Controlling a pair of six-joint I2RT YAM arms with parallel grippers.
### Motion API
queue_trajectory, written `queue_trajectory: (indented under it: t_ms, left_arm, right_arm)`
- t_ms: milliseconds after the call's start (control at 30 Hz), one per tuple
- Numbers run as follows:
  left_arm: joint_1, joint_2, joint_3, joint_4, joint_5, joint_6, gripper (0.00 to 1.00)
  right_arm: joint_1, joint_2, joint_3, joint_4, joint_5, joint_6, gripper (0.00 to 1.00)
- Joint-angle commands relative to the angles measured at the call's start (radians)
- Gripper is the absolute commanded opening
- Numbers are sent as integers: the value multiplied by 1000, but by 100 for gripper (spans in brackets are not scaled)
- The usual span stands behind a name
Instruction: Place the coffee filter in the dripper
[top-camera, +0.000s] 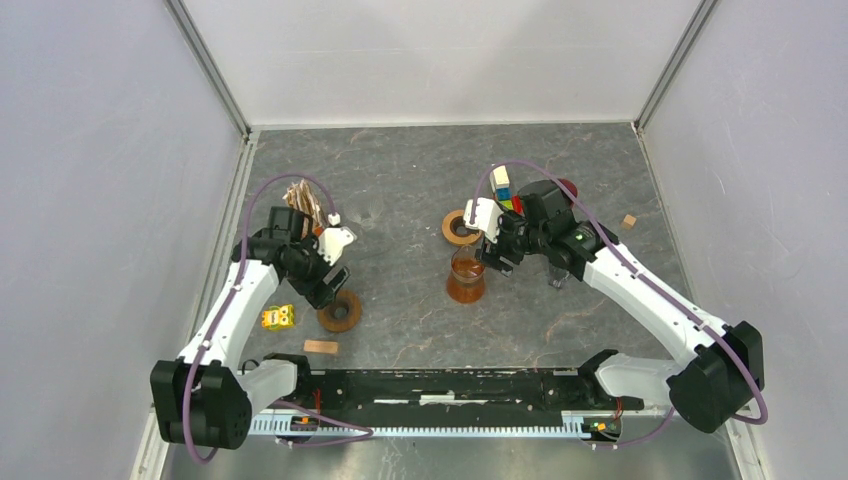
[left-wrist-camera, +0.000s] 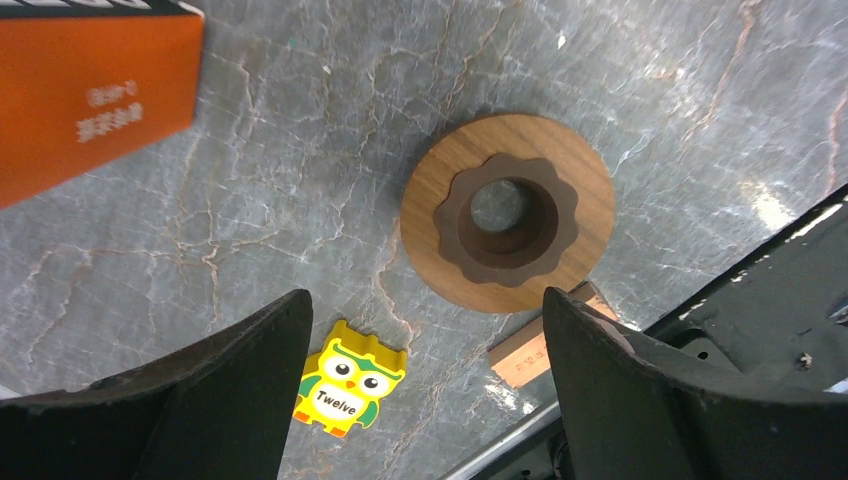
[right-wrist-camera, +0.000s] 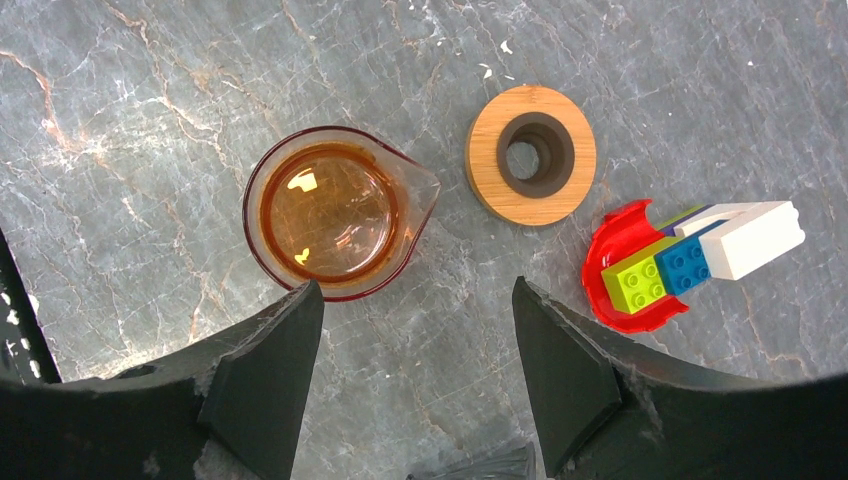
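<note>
A brown pleated paper bundle (top-camera: 303, 198), seemingly the coffee filters, stands at the back left beyond my left arm. A dark wooden ring (left-wrist-camera: 508, 226) lies on the table, also in the top view (top-camera: 340, 312). My left gripper (left-wrist-camera: 425, 308) is open and empty, hovering just near of that ring (top-camera: 333, 293). My right gripper (right-wrist-camera: 417, 290) is open and empty above the table, just near of an amber glass server (right-wrist-camera: 335, 212), which also shows in the top view (top-camera: 466, 277). A clear ribbed object (right-wrist-camera: 480, 465) at the bottom edge may be the dripper; I cannot tell.
A light wooden ring (right-wrist-camera: 531, 154) lies beside the server. A toy-brick stack (right-wrist-camera: 710, 252) rests on a red lid (right-wrist-camera: 612, 240). A yellow owl tile (left-wrist-camera: 343, 383), a wooden block (left-wrist-camera: 525, 354) and an orange box (left-wrist-camera: 85, 105) surround the left gripper. A small cube (top-camera: 628, 221) is far right.
</note>
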Motion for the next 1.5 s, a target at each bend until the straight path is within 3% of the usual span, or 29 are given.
queue_trajectory:
  t_ms: [0,233,667,967,1100,1267,1467]
  left_arm:
    - [-18,10,-44,66,-49,-17,89]
    - [-101,66,-129,192,-146,-76,82]
    - [-115,216,-144,263,-119,-127,73]
    - [-115,225,-140,252,-69,-137,47]
    - [-146,138,-86,172,-20,-136,39]
    - [-269,68,59,79,-28,-167,40]
    - [-424,250,389,-18,-34,-274,39]
  right_arm:
    - [1,-30,-11,31,-14,-11,76]
    - [1,-26,-10,28,-26,-10,76]
    - [1,-52,-48,44,-17,-17,77]
    - [-5,-108,-97,74,6,-13,79]
    - [-19,-136,-105,80,8,-7,80]
    - [-82,-139,-81,98,-40,42,80]
    - [-157,-138,-63,115,-81,87,80]
